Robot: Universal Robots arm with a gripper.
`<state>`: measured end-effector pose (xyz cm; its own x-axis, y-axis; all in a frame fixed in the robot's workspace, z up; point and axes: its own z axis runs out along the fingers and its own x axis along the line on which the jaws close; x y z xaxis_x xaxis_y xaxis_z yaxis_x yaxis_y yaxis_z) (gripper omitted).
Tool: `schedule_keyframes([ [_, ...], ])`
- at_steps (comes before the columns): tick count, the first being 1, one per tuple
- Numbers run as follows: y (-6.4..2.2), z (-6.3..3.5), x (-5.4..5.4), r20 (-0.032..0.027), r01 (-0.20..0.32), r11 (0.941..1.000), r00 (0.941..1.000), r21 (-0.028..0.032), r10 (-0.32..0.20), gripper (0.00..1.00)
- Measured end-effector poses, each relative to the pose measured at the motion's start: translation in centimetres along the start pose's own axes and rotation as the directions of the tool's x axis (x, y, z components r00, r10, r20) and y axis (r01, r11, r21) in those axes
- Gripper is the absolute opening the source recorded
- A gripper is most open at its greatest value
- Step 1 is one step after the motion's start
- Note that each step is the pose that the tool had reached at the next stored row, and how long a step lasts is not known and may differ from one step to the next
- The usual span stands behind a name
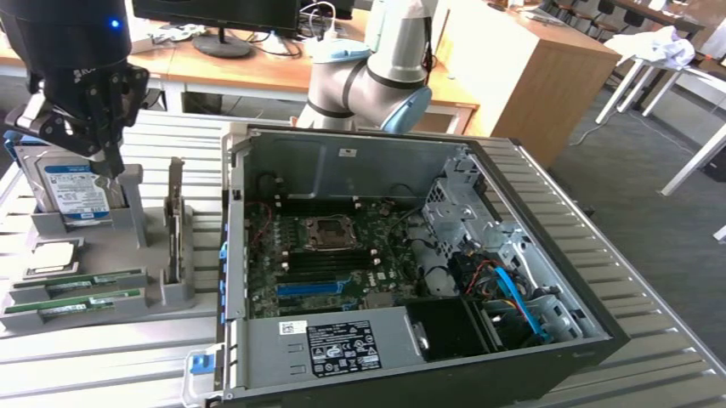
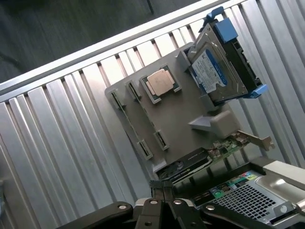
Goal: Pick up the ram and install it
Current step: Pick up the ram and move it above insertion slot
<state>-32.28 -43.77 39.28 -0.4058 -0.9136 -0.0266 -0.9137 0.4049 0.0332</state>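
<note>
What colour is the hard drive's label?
The label is blue and white; wrist view shows it best.

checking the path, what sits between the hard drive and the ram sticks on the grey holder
A square processor chip lies flat between the hard drive and the ram on the grey holder, as the exterior view shows.

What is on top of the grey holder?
A hard drive, a card on edge, a processor and ram sticks. The gripper covers part of the drive's top.
</note>
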Motion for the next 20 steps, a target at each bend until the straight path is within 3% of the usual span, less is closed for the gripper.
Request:
schedule_keyframes([
  [9,0.0,0.01,0.0,-0.0035,0.112,0.9937,0.9937,-0.0032,-0.112,0.1],
  [20,0.0,0.03,0.0,-0.0069,0.229,0.9734,0.9733,-0.007,-0.229,0.1],
])
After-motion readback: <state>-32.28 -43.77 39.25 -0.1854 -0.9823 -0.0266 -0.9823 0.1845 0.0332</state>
